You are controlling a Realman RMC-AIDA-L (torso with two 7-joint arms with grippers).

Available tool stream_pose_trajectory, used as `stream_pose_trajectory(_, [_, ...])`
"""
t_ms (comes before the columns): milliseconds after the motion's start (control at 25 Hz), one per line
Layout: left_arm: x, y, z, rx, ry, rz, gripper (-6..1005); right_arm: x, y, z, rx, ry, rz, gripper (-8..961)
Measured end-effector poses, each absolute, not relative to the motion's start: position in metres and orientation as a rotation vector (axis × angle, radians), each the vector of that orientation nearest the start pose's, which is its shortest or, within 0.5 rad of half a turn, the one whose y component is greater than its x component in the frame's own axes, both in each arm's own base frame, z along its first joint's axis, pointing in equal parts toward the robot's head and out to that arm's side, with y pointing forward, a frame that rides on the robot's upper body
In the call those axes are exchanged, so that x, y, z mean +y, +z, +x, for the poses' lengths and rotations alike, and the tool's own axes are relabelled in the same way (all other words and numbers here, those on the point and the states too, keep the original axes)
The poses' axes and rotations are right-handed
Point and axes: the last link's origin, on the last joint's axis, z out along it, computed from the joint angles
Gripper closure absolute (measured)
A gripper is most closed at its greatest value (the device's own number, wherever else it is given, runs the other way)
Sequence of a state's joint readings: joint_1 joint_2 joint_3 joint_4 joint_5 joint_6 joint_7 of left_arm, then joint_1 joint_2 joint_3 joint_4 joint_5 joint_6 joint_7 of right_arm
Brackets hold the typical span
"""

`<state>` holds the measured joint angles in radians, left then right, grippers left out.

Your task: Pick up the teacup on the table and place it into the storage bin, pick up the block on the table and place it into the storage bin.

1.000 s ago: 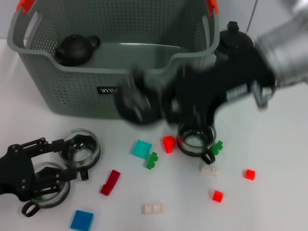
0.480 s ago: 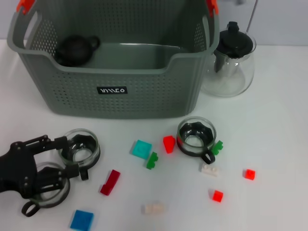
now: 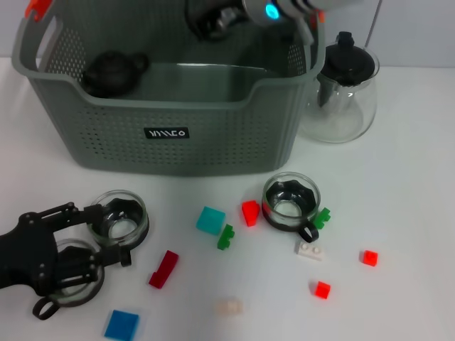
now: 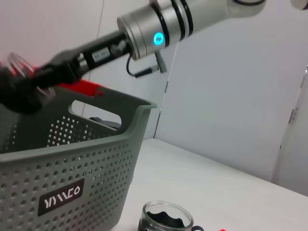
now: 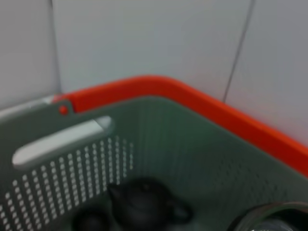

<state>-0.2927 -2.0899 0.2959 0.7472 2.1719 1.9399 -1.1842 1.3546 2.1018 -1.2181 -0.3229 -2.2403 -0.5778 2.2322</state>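
Note:
The grey-green storage bin (image 3: 170,128) stands at the back of the table. My right gripper (image 3: 212,17) hangs over the bin's far side, shut on a clear glass teacup (image 4: 19,65); its rim shows in the right wrist view (image 5: 270,217). Three more glass teacups sit on the table: one right of centre (image 3: 290,200), two at the front left (image 3: 121,217) (image 3: 71,278). My left gripper (image 3: 105,234) rests open between those two, holding nothing. Coloured blocks lie scattered in front, among them a red block (image 3: 249,212) and a teal block (image 3: 210,219).
A black teapot (image 3: 110,71) lies inside the bin at its left end. A clear glass teapot (image 3: 345,92) with a black lid stands right of the bin. Red, green, white and blue small blocks dot the front of the table.
My right arm swung across and came down, and now reaches over the bin with the teacup. The left arm barely shifted.

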Motion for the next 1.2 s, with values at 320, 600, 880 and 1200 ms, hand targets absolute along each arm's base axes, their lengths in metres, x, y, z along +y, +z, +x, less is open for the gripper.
stream_pose_trajectory(320, [0.225, 0.043, -0.325, -0.642, -0.853, -2.602, 218, 0.483, -0.094, 0.06, 0.632, 0.078, -2.489, 871])
stream_pose_trajectory(600, [0.226, 0.042, -0.324, -0.642, -0.853, -2.606, 219, 0.478, -0.096, 0.071, 0.658, 0.042, -2.514, 833])
stream_pose_trajectory(880, [0.225, 0.041, -0.324, -0.647, -0.859, -2.604, 219, 0.478, -0.093, 0.072, 0.708, 0.047, -2.507, 794])
stream_pose_trajectory(1200, [0.225, 0.041, -0.324, -0.642, -0.863, -2.604, 219, 0.488, -0.061, 0.041, 0.636, 0.274, -2.469, 711])
